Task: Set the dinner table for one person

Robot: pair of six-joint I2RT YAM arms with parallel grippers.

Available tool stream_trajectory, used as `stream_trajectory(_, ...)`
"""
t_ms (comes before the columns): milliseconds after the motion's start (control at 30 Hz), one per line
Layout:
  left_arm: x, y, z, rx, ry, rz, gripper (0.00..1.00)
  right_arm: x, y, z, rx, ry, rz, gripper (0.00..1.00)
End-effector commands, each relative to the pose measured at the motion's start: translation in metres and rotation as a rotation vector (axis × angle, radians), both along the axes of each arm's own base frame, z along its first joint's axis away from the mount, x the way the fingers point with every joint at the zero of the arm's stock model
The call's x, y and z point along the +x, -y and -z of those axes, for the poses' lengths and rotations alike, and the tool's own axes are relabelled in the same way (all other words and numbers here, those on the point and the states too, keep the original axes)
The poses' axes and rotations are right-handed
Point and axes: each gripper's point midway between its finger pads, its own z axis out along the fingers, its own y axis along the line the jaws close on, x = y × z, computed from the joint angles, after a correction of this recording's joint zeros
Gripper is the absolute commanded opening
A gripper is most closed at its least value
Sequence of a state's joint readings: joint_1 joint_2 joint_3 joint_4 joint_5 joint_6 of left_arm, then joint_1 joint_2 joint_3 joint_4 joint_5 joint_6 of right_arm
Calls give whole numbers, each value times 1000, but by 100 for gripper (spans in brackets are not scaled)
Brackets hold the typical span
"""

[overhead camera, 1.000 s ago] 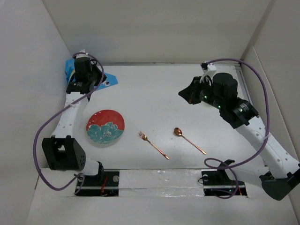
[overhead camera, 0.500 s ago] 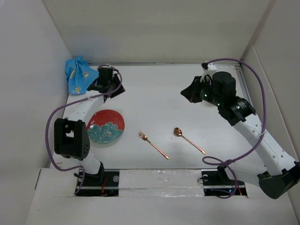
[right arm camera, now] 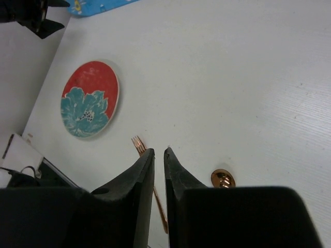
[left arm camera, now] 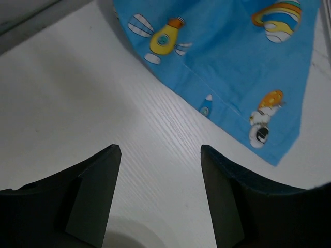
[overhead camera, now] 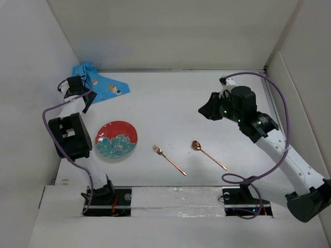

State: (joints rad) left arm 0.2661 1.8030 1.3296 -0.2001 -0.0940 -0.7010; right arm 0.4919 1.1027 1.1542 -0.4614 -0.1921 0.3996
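The bench is the wide white top that carries everything here. It is far from set: the plate sits near its left front part with nothing under it. The fork lies apart from the plate on its right, and the spoon lies further right again. Both point their handles toward the near right.

The blue printed placemat lies beyond the plate, in the far left corner, partly bunched against the wall. Its one flat pointed corner reaches out to the right of the plate's far side.

The left tool is also beyond the plate, low over bare bench, with its fingers spread wide and nothing between them. In the left wrist view the cloth lies ahead of the tool and off to its right. The hemmed edge runs on a slant across the line of the fingers, so the tool is beside the cloth and not yet over it.

The right tool hangs well to the right of the plate, above the bench and beyond the spoon. Its fingers are pressed almost together and hold nothing.

The left arm is by far the nearer to the placemat, so drawing the cloth out to the middle looks like its job. For that, I judge the tool has to shift forward and rightward until the hem sits between the fingers.
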Motion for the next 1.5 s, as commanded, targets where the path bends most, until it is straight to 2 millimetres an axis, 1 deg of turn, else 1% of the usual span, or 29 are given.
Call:
stream_trajectory(0, 7, -25, -4, 10, -9, -89, 61, -1, -2, -16, 40, 73, -18, 28)
stream_trajectory(100, 7, -45, 10, -16, -17, -139, 63, -5, -4, -11, 46, 58, -38, 36)
stream_trajectory(200, 11, -60, 19, 15, -45, -157, 64, -8, -5, -7, 45, 45, -51, 37)
stream_trajectory(300, 20, -68, 28, 35, -71, -156, 64, -9, -5, -3, 37, 32, -50, 37)
stream_trajectory(333, 22, -68, 40, 30, -94, -154, 63, -9, -4, -3, 36, 29, -48, 37)
stream_trajectory(400, 32, -72, 40, 30, -80, -158, 62, -9, -5, -2, 31, 18, -54, 37)
stream_trajectory(433, 34, -71, 53, 17, -98, -155, 59, -8, -6, -3, 31, 15, -55, 37)
stream_trajectory(500, 46, -69, 54, -2, -76, -134, 57, -9, -9, -5, 30, 13, -64, 37)
stream_trajectory(533, 48, -69, 65, -9, -90, -133, 52, -10, -12, -3, 29, 4, -70, 37)
stream_trajectory(600, 54, -71, 69, -12, -89, -132, 49, -11, -15, -5, 28, 1, -72, 36)
stream_trajectory(633, 54, -71, 77, -13, -103, -130, 46, -13, -18, -6, 31, 0, -78, 36)
stream_trajectory(700, 63, -66, 77, -13, -95, -104, 30, -12, -21, -10, 33, 3, -83, 35)
stream_trajectory(733, 64, -65, 83, -17, -103, -85, 12, -14, -24, -12, 37, 9, -92, 35)
stream_trajectory(767, 74, -54, 79, -34, -82, -45, 0, -14, -28, -16, 45, 16, -98, 34)
stream_trajectory(833, 80, -49, 74, -30, -62, -25, 0, -13, -29, -19, 56, 24, -96, 33)
stream_trajectory(900, 92, -28, 62, -15, -32, 49, 0, -12, -34, -20, 59, 25, -104, 33)
stream_trajectory(967, 105, -5, 43, -12, 19, 116, 0, -9, -34, -22, 60, 32, -96, 32)
stream_trajectory(1000, 112, 20, 36, -11, 38, 165, 0, -7, -35, -22, 57, 30, -91, 32)
stream_trajectory(1033, 118, 33, 21, 0, 75, 191, 0, -5, -35, -25, 59, 37, -89, 32)
stream_trajectory(1067, 118, 54, 19, -20, 84, 239, 0, -4, -35, -27, 60, 43, -83, 31)
stream_trajectory(1100, 121, 87, 14, -29, 101, 299, 0, -3, -34, -28, 59, 47, -81, 31)
stream_trajectory(1133, 119, 128, 2, -53, 144, 370, 0, 0, -31, -32, 54, 64, -60, 31)
stream_trajectory(1167, 119, 131, 2, -65, 146, 383, 0, 0, -31, -32, 54, 64, -60, 31)
stream_trajectory(1200, 117, 153, -2, -94, 163, 409, 0, 1, -29, -34, 52, 70, -45, 31)
stream_trajectory(1233, 111, 196, -8, -120, 187, 481, 0, 1, -26, -35, 45, 77, -34, 31)
stream_trajectory(1300, 103, 246, -18, -188, 217, 562, 0, 7, -19, -33, 28, 78, 4, 31)
stream_trajectory(1333, 93, 290, -23, -209, 224, 636, 0, 11, -14, -32, 22, 78, 22, 31)
stream_trajectory(1433, 72, 357, -35, -268, 234, 770, 0, 24, -1, -27, 4, 61, 95, 30)
stream_trajectory(1467, 62, 391, -48, -286, 256, 852, 12, 28, -1, -22, -6, 46, 113, 34)
